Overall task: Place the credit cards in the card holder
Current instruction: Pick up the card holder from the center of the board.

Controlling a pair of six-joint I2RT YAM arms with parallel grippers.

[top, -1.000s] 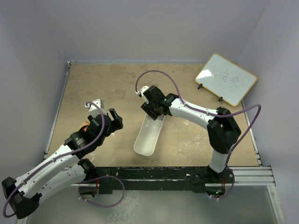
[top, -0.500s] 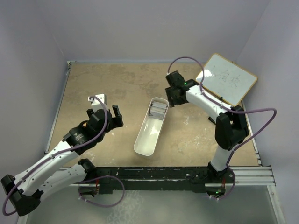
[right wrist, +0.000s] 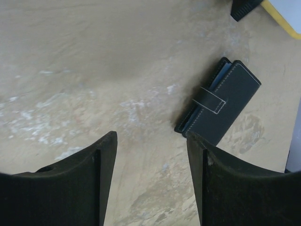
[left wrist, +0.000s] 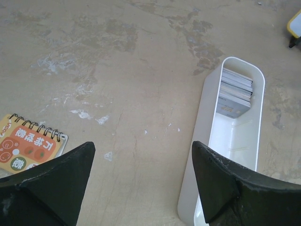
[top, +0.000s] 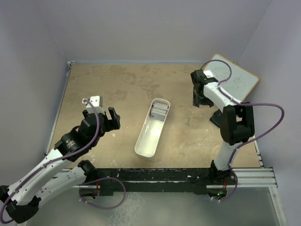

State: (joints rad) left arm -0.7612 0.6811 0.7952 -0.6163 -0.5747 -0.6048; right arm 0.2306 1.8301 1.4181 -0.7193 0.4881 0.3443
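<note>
The credit cards (left wrist: 235,92) look thin, stiff, slippery and very light; they stand on edge in a row, so I think fingers should catch a card by its top edge; they are mostly grey and sit at the far end inside the long white tray (left wrist: 197,160). The card holder (right wrist: 218,108) is a small black folding wallet with a blue inside and a little strap across it; it lies folded on the table, well to the right of the tray; it looks soft and bendy, best pinched by its long sides. The left gripper (left wrist: 141,146) hangs just left of the tray, fingers wide, holding nothing; the right gripper (right wrist: 150,136) hangs far right of the tray, near the holder, fingers apart, holding nothing.
</note>
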